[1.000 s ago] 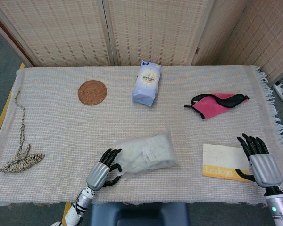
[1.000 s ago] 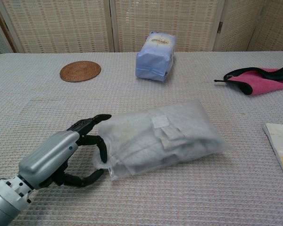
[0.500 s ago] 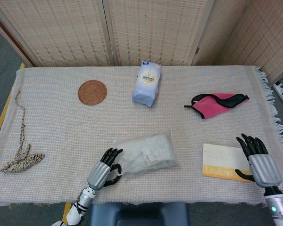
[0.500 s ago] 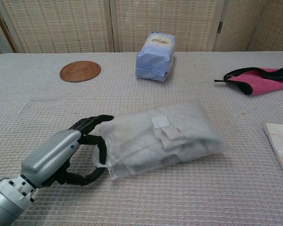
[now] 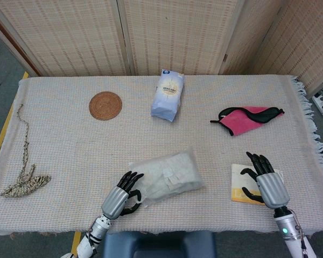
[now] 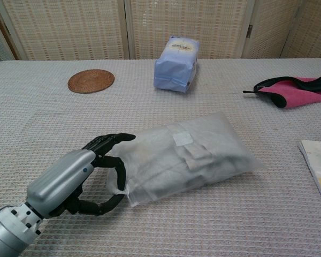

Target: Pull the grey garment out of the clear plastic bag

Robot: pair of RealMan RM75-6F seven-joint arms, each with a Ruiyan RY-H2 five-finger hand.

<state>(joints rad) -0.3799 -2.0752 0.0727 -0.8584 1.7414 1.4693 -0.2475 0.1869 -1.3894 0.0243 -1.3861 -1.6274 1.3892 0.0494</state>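
Cloth-covered table (image 5: 86, 156) bears clear plastic bag (image 5: 169, 174), coaster (image 5: 105, 105), book (image 5: 242, 188).

Head view looks down steeply; chest view low (both show bag (image 5: 166, 177))

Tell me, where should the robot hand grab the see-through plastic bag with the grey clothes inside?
Probably at the bag's near-left end, coming from the left. The clear plastic bag lies flat and plump, and only that end narrows to a thin edge that fingers can close around. The left robot hand is already there, its fingers curled about that edge. The right robot hand hovers apart, over the book.
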